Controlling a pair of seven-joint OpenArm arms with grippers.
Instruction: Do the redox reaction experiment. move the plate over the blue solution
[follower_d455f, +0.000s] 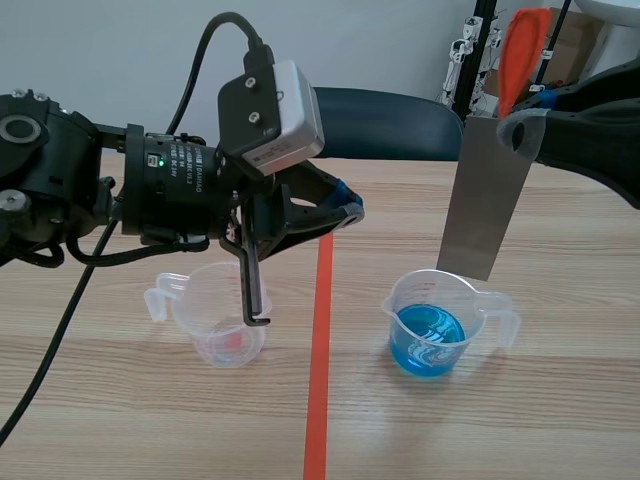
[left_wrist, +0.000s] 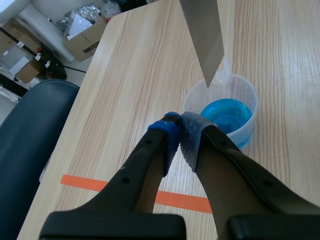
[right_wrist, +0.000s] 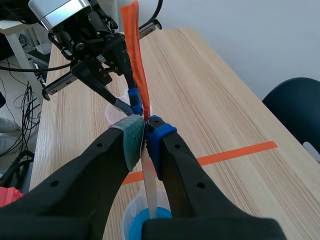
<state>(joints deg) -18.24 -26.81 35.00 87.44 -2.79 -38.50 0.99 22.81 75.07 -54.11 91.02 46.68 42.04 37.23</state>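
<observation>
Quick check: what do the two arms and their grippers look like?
Both arms are black. The left arm carries a grey-white camera box with a black cable and shows a small green light. The left gripper and right gripper each have two thick black fingers tipped with one blue and one grey-green dotted pad.

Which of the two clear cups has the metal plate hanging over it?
The cup holding blue liquid: the plate ends right above its rim. The other cup holds no blue.
</observation>
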